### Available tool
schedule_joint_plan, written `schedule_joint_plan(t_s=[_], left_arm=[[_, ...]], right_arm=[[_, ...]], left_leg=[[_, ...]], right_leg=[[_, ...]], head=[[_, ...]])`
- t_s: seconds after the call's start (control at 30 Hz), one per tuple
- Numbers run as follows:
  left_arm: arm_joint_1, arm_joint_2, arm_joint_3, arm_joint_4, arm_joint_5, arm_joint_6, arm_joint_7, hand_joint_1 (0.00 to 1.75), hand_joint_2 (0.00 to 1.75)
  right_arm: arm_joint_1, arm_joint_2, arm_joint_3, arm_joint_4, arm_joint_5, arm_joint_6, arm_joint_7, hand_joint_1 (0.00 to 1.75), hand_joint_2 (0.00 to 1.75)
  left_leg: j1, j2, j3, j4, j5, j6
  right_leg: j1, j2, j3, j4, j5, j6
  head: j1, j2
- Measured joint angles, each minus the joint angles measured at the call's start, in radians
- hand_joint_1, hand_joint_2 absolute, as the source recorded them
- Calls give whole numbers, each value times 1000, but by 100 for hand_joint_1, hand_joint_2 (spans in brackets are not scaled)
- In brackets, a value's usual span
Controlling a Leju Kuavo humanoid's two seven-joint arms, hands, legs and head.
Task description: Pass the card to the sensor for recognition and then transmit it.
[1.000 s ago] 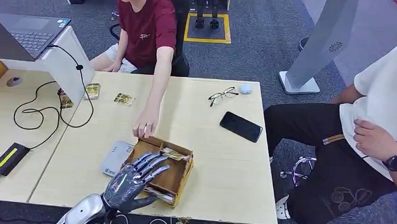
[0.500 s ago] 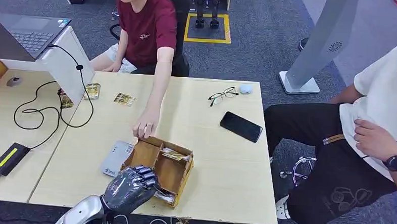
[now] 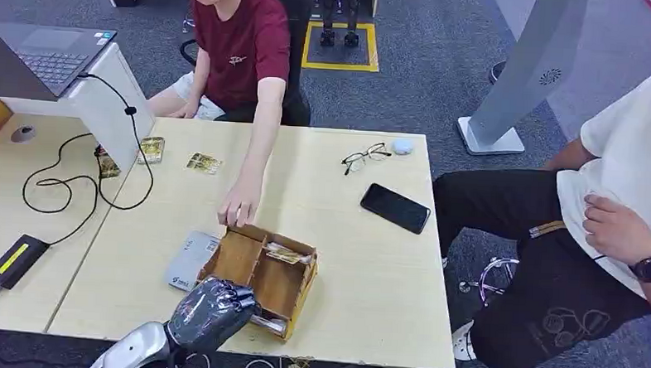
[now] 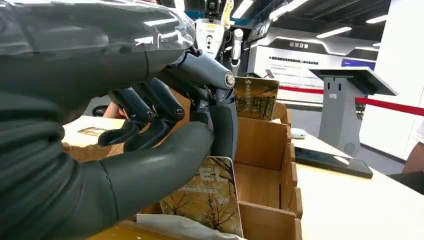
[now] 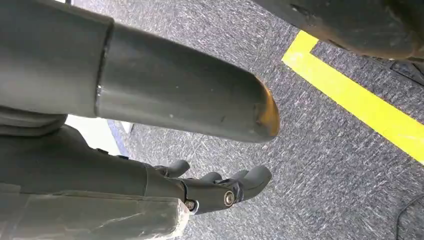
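Left robot hand [image 3: 213,306] was curled down over the near end of the box [image 3: 283,290] on the worktop [image 3: 360,260]. In the left wrist view its thumb and dark fingers [image 4: 223,125] were closed around the top edge of a card [image 4: 207,200] that stood in the near part of the box, so it seemed to pinch the card. Right robot hand [image 5: 220,190] hung low over the floor with its fingers loosely apart and held nothing. I think the card was thin, light, stiff and smooth, so it could slip or bend. The free top edge looked like the best place to hold it, with a soft, flat pinch. A person's hand [image 3: 238,207] touched the far side of the box.
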Motion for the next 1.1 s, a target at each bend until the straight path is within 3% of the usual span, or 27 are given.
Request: schedule_joint_plan(t_s=[0.47, 0.73, 1.0, 1.1], left_arm=[[1, 0, 0, -1, 20, 8, -14, 175, 175], [4, 26, 7, -66, 72, 22, -21, 175, 175], [5, 42, 85, -139, 68, 67, -10, 175, 175], [4, 43, 109, -150, 39, 82, 26, 175, 175]], right_arm=[[0, -2, 0, 0, 0, 4, -4, 0, 0], [0, -4, -1, 0, -11, 5, -6, 0, 0], [1, -4, -5, 0, -11, 3, -6, 0, 0], [1, -4, -6, 0, -12, 5, -7, 0, 0]], left_leg=[[0, 0, 0, 0, 0, 0], [0, 0, 0, 0, 0, 0], [0, 0, 0, 0, 0, 0], [0, 0, 0, 0, 0, 0]], right_leg=[[0, 0, 0, 0, 0, 0], [0, 0, 0, 0, 0, 0], [0, 0, 0, 0, 0, 0], [0, 0, 0, 0, 0, 0]], head=[[0, 0], [0, 0], [0, 0], [0, 0]])
